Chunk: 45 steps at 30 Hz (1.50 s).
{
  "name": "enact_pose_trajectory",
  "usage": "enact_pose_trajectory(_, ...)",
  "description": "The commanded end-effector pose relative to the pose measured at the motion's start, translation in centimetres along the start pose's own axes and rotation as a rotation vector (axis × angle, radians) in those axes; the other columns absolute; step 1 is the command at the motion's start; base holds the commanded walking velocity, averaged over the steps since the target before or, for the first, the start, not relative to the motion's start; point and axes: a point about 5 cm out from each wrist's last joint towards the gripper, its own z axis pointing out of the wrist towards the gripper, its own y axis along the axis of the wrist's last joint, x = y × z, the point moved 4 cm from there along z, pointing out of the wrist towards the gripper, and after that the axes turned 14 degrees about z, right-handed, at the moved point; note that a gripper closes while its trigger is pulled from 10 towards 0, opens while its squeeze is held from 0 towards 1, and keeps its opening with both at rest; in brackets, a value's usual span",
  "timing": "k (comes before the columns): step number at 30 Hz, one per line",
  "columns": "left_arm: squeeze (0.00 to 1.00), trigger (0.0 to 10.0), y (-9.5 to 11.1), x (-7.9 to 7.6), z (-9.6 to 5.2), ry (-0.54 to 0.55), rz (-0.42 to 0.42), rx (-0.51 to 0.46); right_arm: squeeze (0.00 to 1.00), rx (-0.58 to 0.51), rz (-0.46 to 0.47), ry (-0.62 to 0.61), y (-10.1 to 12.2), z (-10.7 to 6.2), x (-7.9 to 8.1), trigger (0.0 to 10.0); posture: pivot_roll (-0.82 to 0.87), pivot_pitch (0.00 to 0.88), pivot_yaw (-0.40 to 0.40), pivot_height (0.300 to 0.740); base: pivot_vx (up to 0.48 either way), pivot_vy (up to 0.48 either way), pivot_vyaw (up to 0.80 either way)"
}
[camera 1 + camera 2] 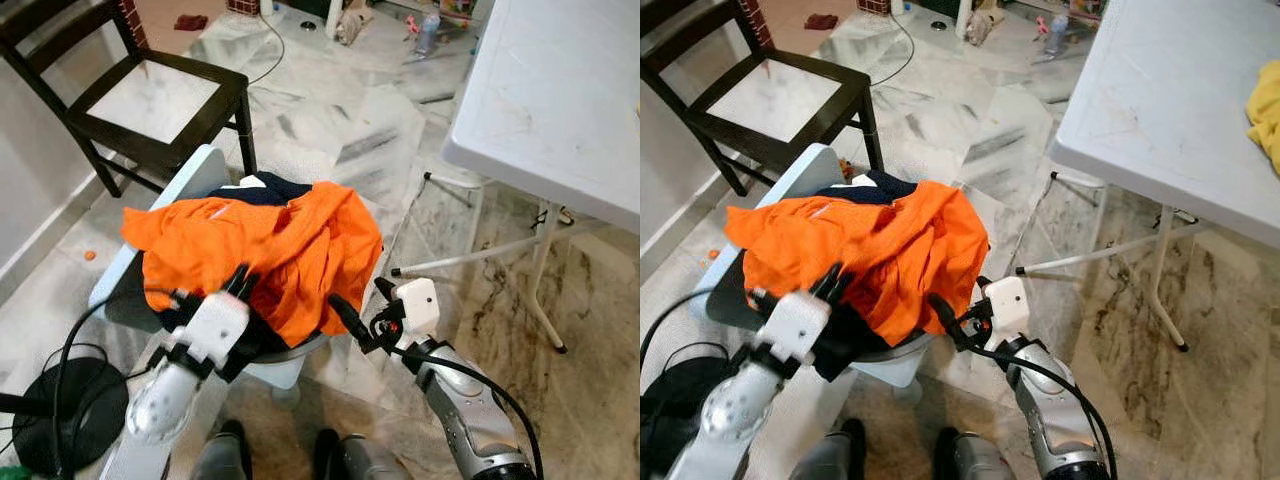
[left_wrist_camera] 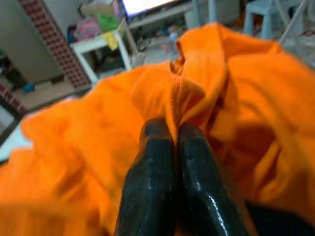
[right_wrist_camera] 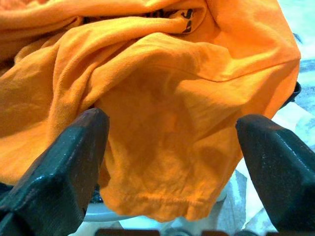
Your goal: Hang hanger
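Observation:
An orange shirt (image 1: 262,245) lies bunched over a dark navy garment (image 1: 262,190) on a pale blue plastic chair (image 1: 198,176). My left gripper (image 1: 240,281) is at the shirt's near edge. In the left wrist view it (image 2: 167,132) is shut on a fold of the orange cloth (image 2: 197,83). My right gripper (image 1: 358,298) stands open just right of the shirt's hanging hem. In the right wrist view the orange shirt (image 3: 167,88) hangs beyond the two spread fingertips (image 3: 86,132).
A black wooden chair (image 1: 150,100) stands at the back left. A white folding table (image 1: 560,100) with thin legs (image 1: 545,270) is close on the right, a yellow cloth (image 1: 1267,110) on it. A black round base (image 1: 60,410) with cables sits on the floor at my left.

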Motion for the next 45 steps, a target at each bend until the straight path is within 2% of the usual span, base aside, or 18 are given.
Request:
enact_pose_trajectory(1,0.0,0.0,-1.7,-1.1,-0.9,-0.018,-0.048,0.086,0.0,0.034,0.003,-0.002,-0.9,-0.3,-0.3,10.0,0.17,0.272,-0.14,0.74,0.0,0.0,0.0)
enact_pose_trajectory(4,0.0,0.0,-2.8,-1.7,-1.4,-0.027,-0.07,0.136,0.0,0.036,-0.002,0.008,-0.8,0.0,-0.1,10.0,0.17,0.268,-0.144,0.74,0.0,0.0,0.0)
enact_pose_trajectory(8,0.0,0.0,-3.0,-1.4,-1.3,-0.009,-0.058,0.142,0.0,0.036,-0.003,0.013,-0.7,0.3,-0.1,10.0,0.18,0.264,-0.147,0.74,0.0,0.0,0.0)
enact_pose_trajectory(16,0.0,0.0,-2.0,-1.1,0.3,0.004,0.016,0.065,0.0,0.029,-0.003,0.016,-0.8,0.5,0.1,10.0,0.18,0.256,-0.139,0.74,0.0,0.0,0.0)
enact_pose_trajectory(18,0.0,0.0,-1.9,-1.0,0.5,0.015,0.012,0.059,0.0,0.013,-0.003,0.003,-0.5,0.5,-0.1,10.0,0.18,0.256,-0.136,0.74,0.0,0.0,0.0)
enact_pose_trajectory(21,0.0,0.0,-1.6,-0.2,1.6,0.065,-0.058,0.08,0.0,-0.061,-0.009,-0.076,1.0,0.5,-1.2,10.0,0.17,0.257,-0.133,0.74,0.0,0.0,0.0)
enact_pose_trajectory(24,0.0,0.0,-1.0,0.4,2.2,0.092,-0.079,0.072,0.0,-0.095,-0.004,-0.122,1.7,0.4,-1.9,10.0,0.17,0.256,-0.128,0.74,0.0,0.0,0.0)
enact_pose_trajectory(26,0.0,0.0,0.7,1.4,3.3,0.126,-0.094,0.027,0.0,-0.151,0.018,-0.193,3.1,0.1,-3.2,10.0,0.16,0.258,-0.119,0.74,0.0,0.0,0.0)
enact_pose_trajectory(27,0.0,0.0,2.3,1.9,4.3,0.142,-0.101,-0.017,0.0,-0.199,0.057,-0.26,4.2,-0.2,-4.4,10.0,0.16,0.26,-0.111,0.74,0.0,0.0,0.0)
enact_pose_trajectory(29,0.0,0.0,2.7,2.0,4.6,0.143,-0.103,-0.025,0.0,-0.213,0.074,-0.284,4.5,-0.4,-4.9,10.0,0.16,0.261,-0.108,0.74,0.0,0.0,0.0)
enact_pose_trajectory(31,0.0,0.0,3.1,1.0,5.2,0.117,-0.112,-0.021,0.0,-0.239,0.113,-0.344,4.7,-0.9,-5.9,10.0,0.14,0.253,-0.091,0.74,0.0,0.0,0.0)
enact_pose_trajectory(33,0.0,0.0,2.8,0.5,5.1,0.099,-0.123,-0.007,0.0,-0.24,0.114,-0.351,4.5,-1.1,-5.9,10.0,0.13,0.247,-0.081,0.74,0.0,0.0,0.0)
enact_pose_trajectory(34,0.0,3.5,2.5,0.1,5.0,0.085,-0.133,0.009,0.0,-0.24,0.114,-0.353,4.4,-1.2,-5.8,10.0,0.13,0.247,-0.081,0.74,0.0,0.0,0.0)
enact_pose_trajectory(35,0.0,6.0,2.3,-0.2,4.8,0.069,-0.143,0.019,0.0,-0.24,0.113,-0.353,4.3,-1.2,-5.7,10.0,0.13,0.241,-0.078,0.74,0.0,0.0,0.0)
enact_pose_trajectory(36,0.0,10.0,2.1,-0.4,4.8,0.044,-0.149,0.024,0.0,-0.243,0.113,-0.362,4.2,-1.3,-5.6,10.0,0.12,0.242,-0.074,0.74,0.0,0.0,0.0)
enact_pose_trajectory(40,0.0,10.0,2.2,-0.3,4.9,0.027,-0.175,0.025,0.0,-0.242,0.138,-0.38,4.0,-1.2,-5.7,10.0,0.14,0.217,-0.09,0.74,0.0,0.0,-0.13)
enact_pose_trajectory(45,0.0,10.0,2.6,-0.1,5.7,0.041,-0.224,0.037,0.0,-0.193,0.133,-0.345,3.3,-0.7,-5.6,10.0,0.15,0.248,-0.086,0.74,0.0,0.0,-0.5)
